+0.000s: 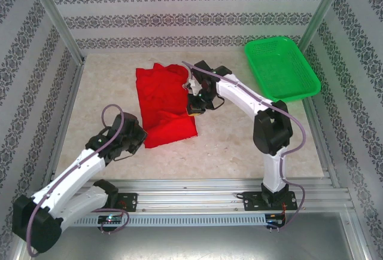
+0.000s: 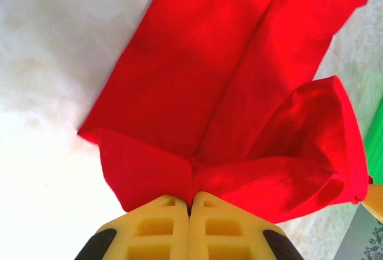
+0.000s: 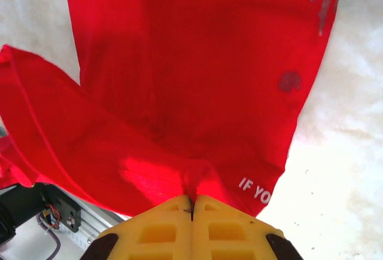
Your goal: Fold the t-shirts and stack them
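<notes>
The left gripper (image 2: 190, 203) and right gripper (image 3: 191, 205) each pinched an edge of the red t-shirt (image 1: 164, 101), jaws pressed together, likely to fold it over.

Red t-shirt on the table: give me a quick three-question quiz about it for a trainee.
1. True or false: the left gripper is shut on the t-shirt.
2. The green basket sits: A) far right of the table, B) on the t-shirt, C) near left.
3. Fill in: the lettering by the right gripper is ___ in colour.
Key: 1 true; 2 A; 3 white.
</notes>
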`<state>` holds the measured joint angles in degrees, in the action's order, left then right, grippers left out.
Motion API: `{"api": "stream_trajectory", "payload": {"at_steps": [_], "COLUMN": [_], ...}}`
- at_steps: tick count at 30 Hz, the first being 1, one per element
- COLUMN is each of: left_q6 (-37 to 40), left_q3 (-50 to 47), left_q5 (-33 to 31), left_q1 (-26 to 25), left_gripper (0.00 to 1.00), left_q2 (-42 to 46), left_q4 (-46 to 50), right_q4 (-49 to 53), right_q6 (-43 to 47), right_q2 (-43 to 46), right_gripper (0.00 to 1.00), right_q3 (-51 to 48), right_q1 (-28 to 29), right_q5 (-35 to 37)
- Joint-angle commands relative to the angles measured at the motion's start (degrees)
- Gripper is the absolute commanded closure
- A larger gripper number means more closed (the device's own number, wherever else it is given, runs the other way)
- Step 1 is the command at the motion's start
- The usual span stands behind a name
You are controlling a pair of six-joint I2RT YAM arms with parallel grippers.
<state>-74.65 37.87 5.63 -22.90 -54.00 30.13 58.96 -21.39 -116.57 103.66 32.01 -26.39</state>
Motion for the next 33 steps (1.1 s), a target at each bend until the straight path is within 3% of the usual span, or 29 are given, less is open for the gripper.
{"api": "stream_trajectory", "payload": {"at_steps": [1,9,22,33], "left_q6": [8.27,16.79,23.2,25.85], "left_q3": [3.45,11.35,19.84,27.14], "left_q5": [7.99,15.73,20.63,22.92], "left_q1": [5.79,14.71,19.76,21.57], "left_gripper": [1.0,1.0,1.0,1.0], "left_q2": [-3.18,-15.14,-29.25,-41.37], "left_q4": [-3.59,-5.52,-8.35,-11.21], "right_q4": [4.32,8.01,13.34,9.88], "right_q6": [1.91,2.97,2.05,-0.07], "right_q2": [-3.75,-12.51,-26.12,-31.36], "right_gripper": [1.0,1.0,1.0,1.0], "right_q3": [5.54,17.96,39.32,43.02], "right_q1": [-0.67,-2.54,-4.75,-7.2], "right_q5": [1.46,3.45,2.69,1.21]}}
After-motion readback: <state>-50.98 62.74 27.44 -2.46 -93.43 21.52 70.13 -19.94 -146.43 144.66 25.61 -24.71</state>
